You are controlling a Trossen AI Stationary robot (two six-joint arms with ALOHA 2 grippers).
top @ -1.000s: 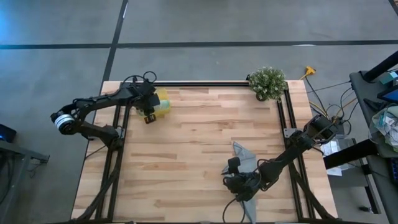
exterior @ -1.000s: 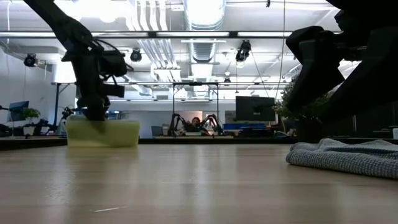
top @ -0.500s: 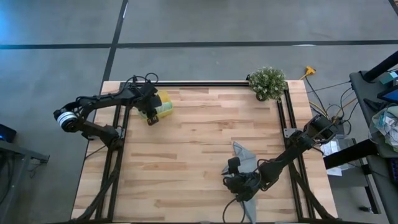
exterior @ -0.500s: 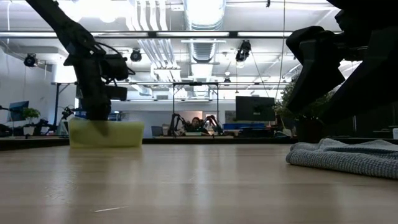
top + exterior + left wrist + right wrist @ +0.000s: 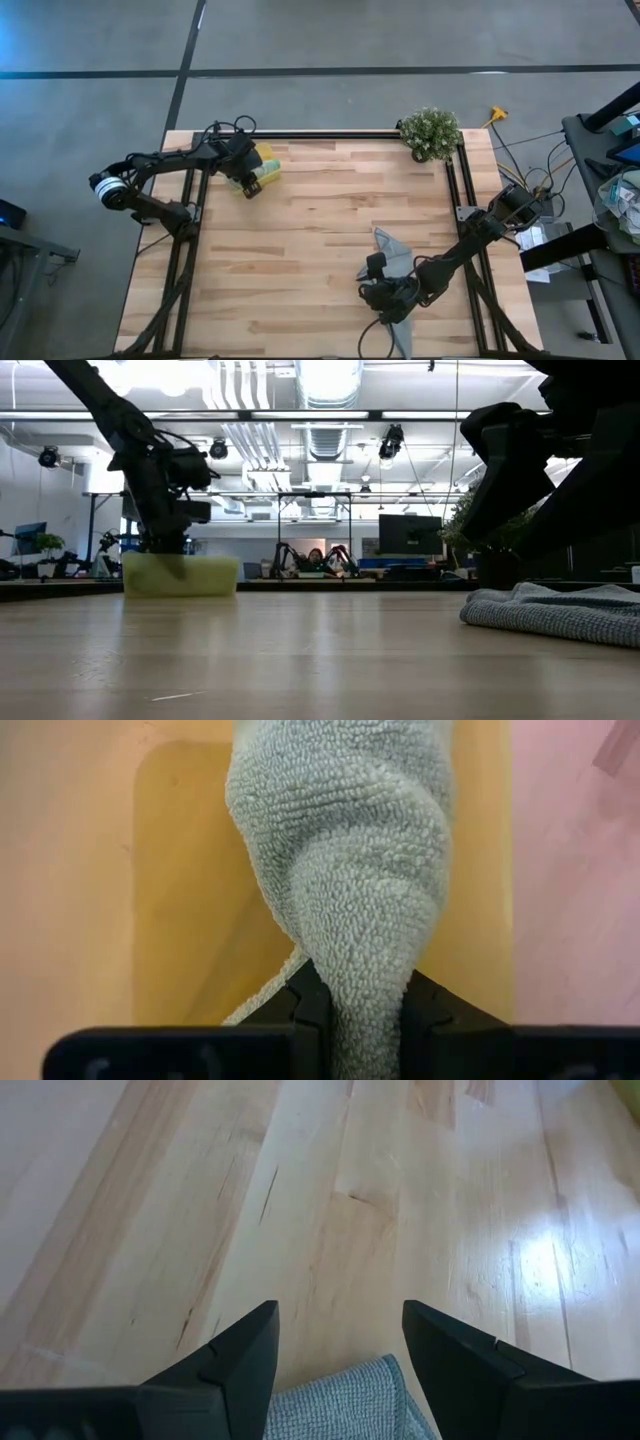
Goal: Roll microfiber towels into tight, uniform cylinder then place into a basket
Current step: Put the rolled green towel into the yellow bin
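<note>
The light green towel, twisted into a roll, reaches from my left gripper into the yellow basket. The basket stands at the table's far left, with my left gripper shut on the towel at its near side. In the low view the gripper dips into the basket from above. The grey-blue towel lies crumpled on the table at the near right. My right gripper hovers open over its edge. My left gripper pinches one end of the green roll between its two fingers. The fingers slant down from above and lie along the roll. The rest of the roll stretches away from the fingers over the basket's floor, inside its walls.
A potted plant stands at the far right corner. Black rails run along the table's far and side edges. Bare wood lies between the two arms.
My left gripper has rolled about its wrist with the green towel still pinched. The basket has slid a little toward the table's right edge. My right gripper has kept still.
</note>
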